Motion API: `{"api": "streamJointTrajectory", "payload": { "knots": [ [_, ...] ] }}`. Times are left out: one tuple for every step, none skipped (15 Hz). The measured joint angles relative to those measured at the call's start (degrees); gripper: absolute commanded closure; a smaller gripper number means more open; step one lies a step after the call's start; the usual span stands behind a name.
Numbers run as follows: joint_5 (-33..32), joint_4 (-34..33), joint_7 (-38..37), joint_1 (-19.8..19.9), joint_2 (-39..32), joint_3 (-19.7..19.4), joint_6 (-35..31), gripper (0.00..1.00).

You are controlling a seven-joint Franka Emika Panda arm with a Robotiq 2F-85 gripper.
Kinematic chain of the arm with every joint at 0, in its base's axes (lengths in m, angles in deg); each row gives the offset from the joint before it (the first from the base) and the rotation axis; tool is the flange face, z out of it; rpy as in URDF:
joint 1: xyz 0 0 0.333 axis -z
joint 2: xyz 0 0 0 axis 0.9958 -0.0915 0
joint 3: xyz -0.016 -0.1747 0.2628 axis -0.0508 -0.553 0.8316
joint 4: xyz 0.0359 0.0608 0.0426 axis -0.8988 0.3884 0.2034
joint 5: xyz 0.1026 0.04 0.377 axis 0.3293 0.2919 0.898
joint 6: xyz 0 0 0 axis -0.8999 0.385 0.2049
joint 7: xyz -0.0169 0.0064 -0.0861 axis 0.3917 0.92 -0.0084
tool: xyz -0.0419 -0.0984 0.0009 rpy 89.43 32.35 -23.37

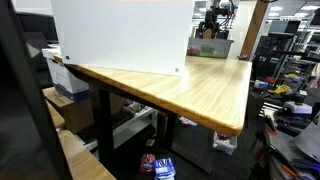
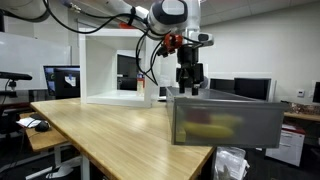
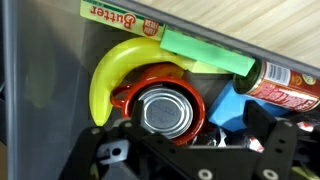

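Fingers spread wide, the black gripper (image 2: 189,84) hangs over the silver tin can (image 3: 165,110) nested in a red round mug (image 3: 122,95) inside the grey plastic bin (image 2: 225,122) — coming down, a finger could catch the mug's rim or the yellow curved banana (image 3: 108,65) beside it. The bin's cloudy wall blurs its contents in an exterior view.

A big wooden desk (image 2: 100,130) is seen in both exterior views. It is held up by black legs (image 1: 101,118). A white open box (image 2: 112,68) is set on its far end. In an exterior view, dark screens (image 2: 62,80) are lined up behind the desk, and a pale wall (image 2: 60,45) is seen behind them. Under the desk, a dark floor (image 1: 200,150) is dotted with small clutter. A wooden post (image 1: 259,25) is seen far back. The room is brightly lit.
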Motion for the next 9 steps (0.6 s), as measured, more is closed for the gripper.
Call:
{"api": "streamJointTrajectory", "payload": {
  "knots": [
    [0.0,-0.4,0.4,0.0,-0.3,0.2,0.0,0.0],
    [0.0,-0.6,0.5,0.0,-0.4,0.4,0.0,0.0],
    [0.0,-0.8,0.6,0.0,-0.6,0.7,0.0,0.0],
    [0.0,-0.9,0.7,0.0,-0.6,1.0,0.0,0.0],
    [0.0,-1.0,0.8,0.0,-0.7,1.3,0.0,0.0],
    [0.1,-1.1,1.0,0.0,-0.7,1.6,0.2,0.0],
    [0.1,-1.2,1.5,0.0,-0.8,1.9,0.6,0.0],
    [0.1,-1.4,2.0,0.0,-0.8,2.1,1.2,0.0],
    [0.1,-1.5,2.7,0.0,-0.8,2.4,1.9,0.0]
  ]
}}
